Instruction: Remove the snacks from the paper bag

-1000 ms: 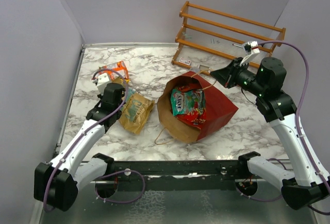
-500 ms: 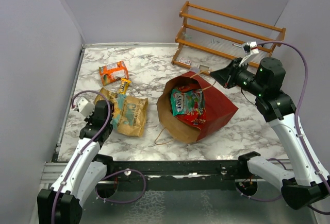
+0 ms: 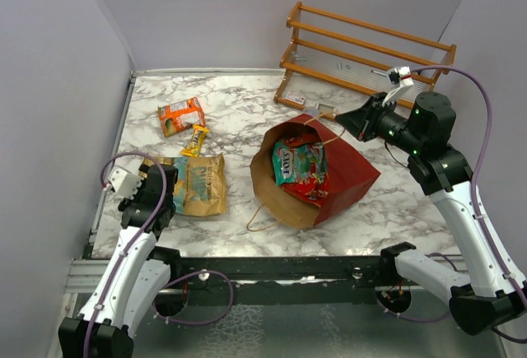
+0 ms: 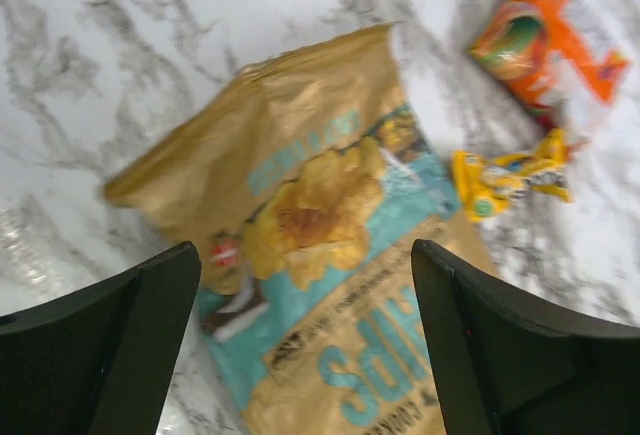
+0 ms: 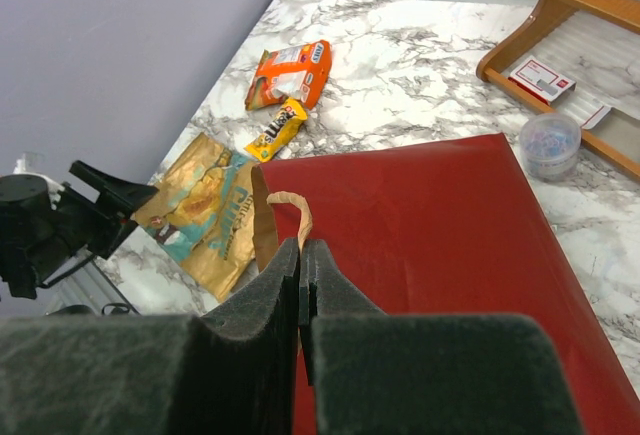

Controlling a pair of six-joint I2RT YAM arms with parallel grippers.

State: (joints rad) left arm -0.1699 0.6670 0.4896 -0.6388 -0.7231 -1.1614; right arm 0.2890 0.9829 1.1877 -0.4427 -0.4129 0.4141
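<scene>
Red outside and brown kraft within, the large paper bag [image 3: 350, 169] lies on its side mid-table. Its wall hides all but part of the crinkly teal-green and red foil packets [image 3: 300, 165] inside. The right gripper [image 5: 302, 255] pinches its string handle. Just left, a flat tan-and-blue pouch [image 3: 200, 185], its print blurred, lies on the marble table [image 3: 247, 107] below the spread left gripper [image 4: 300, 265]. A glossy orange packet [image 3: 181, 115] and a small yellow packet [image 3: 195, 139] lie beyond.

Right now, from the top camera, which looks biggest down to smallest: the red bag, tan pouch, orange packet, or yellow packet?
1. red paper bag
2. tan-and-blue pouch
3. orange packet
4. yellow packet, clearly the smallest
</scene>
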